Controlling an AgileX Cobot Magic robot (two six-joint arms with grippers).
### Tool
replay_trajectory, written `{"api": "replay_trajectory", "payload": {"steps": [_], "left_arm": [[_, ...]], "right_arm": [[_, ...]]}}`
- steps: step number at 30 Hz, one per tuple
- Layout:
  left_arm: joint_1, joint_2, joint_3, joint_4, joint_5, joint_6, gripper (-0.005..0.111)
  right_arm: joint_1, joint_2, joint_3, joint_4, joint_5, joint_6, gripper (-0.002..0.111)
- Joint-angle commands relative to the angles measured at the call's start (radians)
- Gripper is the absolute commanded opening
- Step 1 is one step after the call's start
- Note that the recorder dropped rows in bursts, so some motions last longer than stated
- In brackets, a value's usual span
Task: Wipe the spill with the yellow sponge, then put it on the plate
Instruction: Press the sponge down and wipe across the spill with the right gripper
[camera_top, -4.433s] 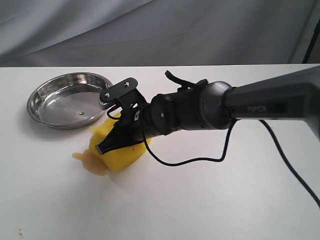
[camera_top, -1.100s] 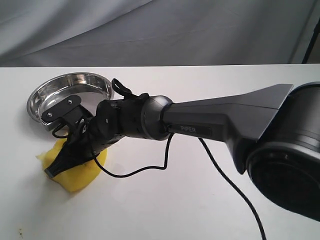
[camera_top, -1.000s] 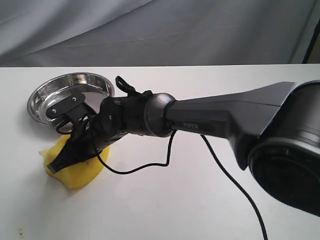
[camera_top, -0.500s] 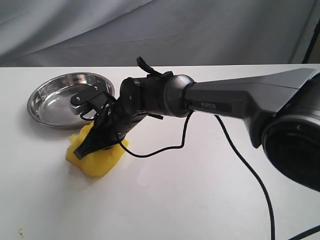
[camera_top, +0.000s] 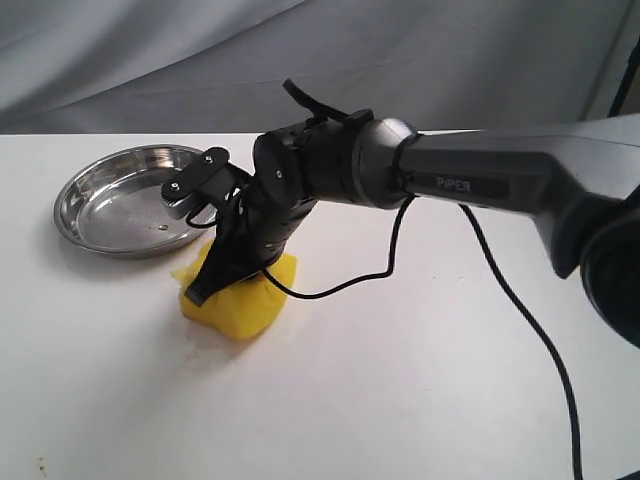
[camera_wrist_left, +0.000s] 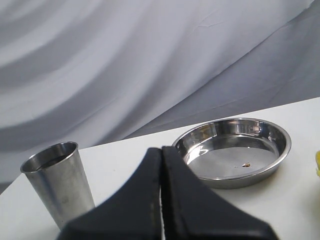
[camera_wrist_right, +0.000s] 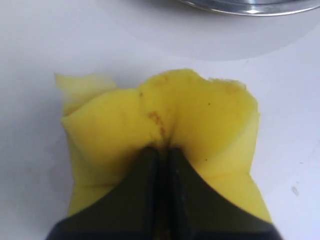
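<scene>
Clamped on the yellow sponge with the right pincer, pinching the foam's middle into a fold and pressing it onto the desk. Sitting left of centre in the exterior view, just below and to the right of the plate, close to its rim but apart from it. Seen from the right wrist: fingertips sunk deep in a crease, with brown staining on the yellow around the pinch. No puddle of the spill in sight on the bare white around the foam; probably under the block or soaked in, cannot tell which.

Left pincer shut together on nothing, idle, facing the plate and a steel cup.

Judged as late in the wiping. For a clean finish:
- Press down evenly and sweep flat, not on one raised corner.
- Hold the clamp firm; folded foam likely to spring loose.
- Lift well clear of the raised rim before carrying up and left.
- Lower to the dish's middle, and release only once resting there.
</scene>
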Motion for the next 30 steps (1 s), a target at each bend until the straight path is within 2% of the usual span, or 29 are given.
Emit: {"api": "replay_trajectory", "payload": {"steps": [1, 10, 19, 24, 30], "left_arm": [[-0.004, -0.004, 0.004, -0.002, -0.011, -0.003, 0.0], [-0.004, -0.004, 0.004, -0.002, -0.011, -0.003, 0.0], [-0.004, -0.004, 0.004, -0.002, -0.011, -0.003, 0.0], [-0.004, -0.004, 0.004, -0.002, -0.011, -0.003, 0.0], [-0.004, -0.004, 0.004, -0.002, -0.011, -0.003, 0.0]], "right_arm": [[-0.006, -0.05, 0.003, -0.029, 0.009, 0.005, 0.0], [-0.023, -0.068, 0.005, -0.116, 0.019, 0.102, 0.0], [-0.039, -0.007, 0.005, -0.096, 0.026, 0.142, 0.0], [-0.037, 0.078, 0.003, 0.019, -0.044, 0.127, 0.0], [-0.024, 0.092, 0.003, 0.264, 0.004, -0.087, 0.0]]}}
